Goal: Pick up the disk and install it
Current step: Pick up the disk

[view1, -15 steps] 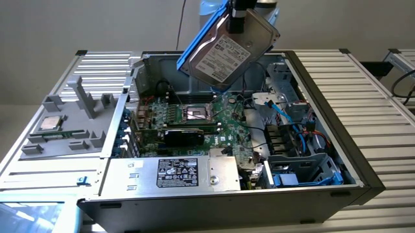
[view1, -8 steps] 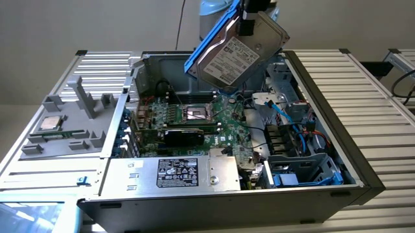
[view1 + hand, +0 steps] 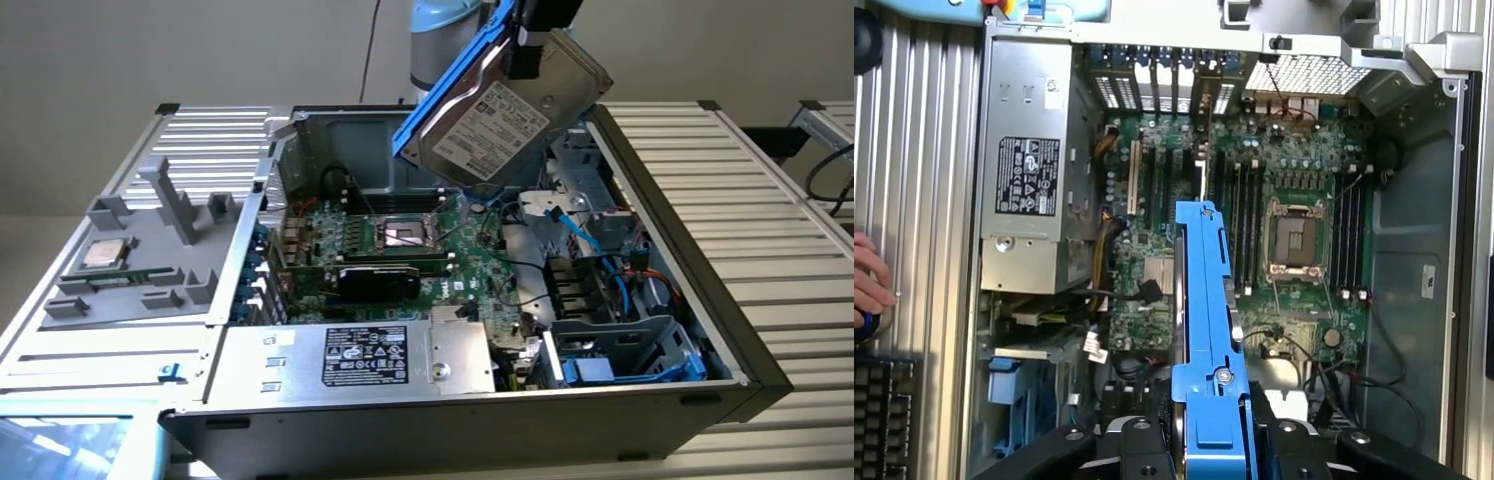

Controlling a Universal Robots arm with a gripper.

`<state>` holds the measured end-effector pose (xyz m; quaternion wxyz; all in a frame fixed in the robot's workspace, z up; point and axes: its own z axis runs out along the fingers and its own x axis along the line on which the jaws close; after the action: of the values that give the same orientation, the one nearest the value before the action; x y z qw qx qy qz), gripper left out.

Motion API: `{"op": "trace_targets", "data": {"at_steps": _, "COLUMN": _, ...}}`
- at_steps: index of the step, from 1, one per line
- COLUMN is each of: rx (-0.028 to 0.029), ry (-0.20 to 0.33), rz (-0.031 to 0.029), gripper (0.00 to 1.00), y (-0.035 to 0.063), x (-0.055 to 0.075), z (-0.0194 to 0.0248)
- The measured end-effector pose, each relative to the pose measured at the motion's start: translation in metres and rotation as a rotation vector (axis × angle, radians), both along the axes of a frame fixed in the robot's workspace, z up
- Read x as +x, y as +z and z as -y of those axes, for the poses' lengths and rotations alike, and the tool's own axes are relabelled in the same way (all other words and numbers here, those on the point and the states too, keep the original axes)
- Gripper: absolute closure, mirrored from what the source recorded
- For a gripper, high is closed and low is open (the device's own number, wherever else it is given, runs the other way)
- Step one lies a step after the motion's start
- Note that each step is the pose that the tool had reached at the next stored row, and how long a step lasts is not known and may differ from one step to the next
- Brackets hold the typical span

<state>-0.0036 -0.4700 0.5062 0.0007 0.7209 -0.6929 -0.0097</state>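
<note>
Currently the disk (image 3: 494, 125) is held tilted above the open computer case (image 3: 441, 430), pinched by the gripper (image 3: 529, 58) at its blue carrier frame (image 3: 1204, 330); it is judged rigid, fairly heavy, shock-sensitive, best gripped edgewise.

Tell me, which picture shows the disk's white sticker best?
The exterior view. There the gripper holds the disk tilted in the air, its white label facing the camera. In the wrist view you see its blue carrier frame edge-on, not the label.
</note>
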Motion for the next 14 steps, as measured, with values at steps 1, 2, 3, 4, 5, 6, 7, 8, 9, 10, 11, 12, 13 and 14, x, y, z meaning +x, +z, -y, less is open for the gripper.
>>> {"op": "trace_targets", "data": {"at_steps": 1, "rx": 0.0001, "ry": 0.0, "rz": 0.0001, "gripper": 0.61, "y": 0.0, "x": 0.0005, "z": 0.0012}}
{"op": "trace_targets", "data": {"at_steps": 2, "rx": 0.0, "ry": 0.0, "rz": 0.0001, "gripper": 0.61, "y": 0.0, "x": 0.001, "z": 0.0024}}
{"op": "trace_targets", "data": {"at_steps": 3, "rx": 0.0001, "ry": 0.0, "rz": 0.0002, "gripper": 0.61, "y": 0.0, "x": 0.0014, "z": 0.0036}}
{"op": "trace_targets", "data": {"at_steps": 4, "rx": 0.0, "ry": 0.0, "rz": 0.0002, "gripper": 0.61, "y": 0.0, "x": 0.0017, "z": 0.0046}}
{"op": "trace_targets", "data": {"at_steps": 5, "rx": 0.0, "ry": 0.0, "rz": 0.0002, "gripper": 0.61, "y": 0.0, "x": 0.0021, "z": 0.0058}}
{"op": "trace_targets", "data": {"at_steps": 6, "rx": 0.0, "ry": 0.0, "rz": 0.0002, "gripper": 0.61, "y": 0.0001, "x": 0.0024, "z": 0.0068}}
{"op": "trace_targets", "data": {"at_steps": 7, "rx": -0.0002, "ry": 0.0, "rz": 0.0002, "gripper": 0.61, "y": 0.0003, "x": 0.0027, "z": 0.0077}}
{"op": "trace_targets", "data": {"at_steps": 8, "rx": -0.0007, "ry": 0.0, "rz": 0.0003, "gripper": 0.61, "y": 0.0006, "x": 0.003, "z": 0.0085}}
{"op": "trace_targets", "data": {"at_steps": 9, "rx": -0.0018, "ry": 0.0, "rz": 0.0003, "gripper": 0.61, "y": 0.0011, "x": 0.0034, "z": 0.009}}
{"op": "trace_targets", "data": {"at_steps": 10, "rx": -0.0038, "ry": 0.0, "rz": 0.0003, "gripper": 0.61, "y": 0.0019, "x": 0.0039, "z": 0.0092}}
{"op": "trace_targets", "data": {"at_steps": 11, "rx": -0.0058, "ry": 0.0, "rz": 0.0005, "gripper": 0.61, "y": 0.0026, "x": 0.0044, "z": 0.0093}}
{"op": "trace_targets", "data": {"at_steps": 12, "rx": -0.0072, "ry": 0.0, "rz": 0.0012, "gripper": 0.61, "y": 0.0032, "x": 0.005, "z": 0.0095}}
{"op": "trace_targets", "data": {"at_steps": 13, "rx": -0.008, "ry": 0.0, "rz": 0.0017, "gripper": 0.61, "y": 0.0038, "x": 0.0057, "z": 0.0098}}
{"op": "trace_targets", "data": {"at_steps": 14, "rx": -0.0088, "ry": 0.0, "rz": 0.0022, "gripper": 0.61, "y": 0.0044, "x": 0.0065, "z": 0.0101}}
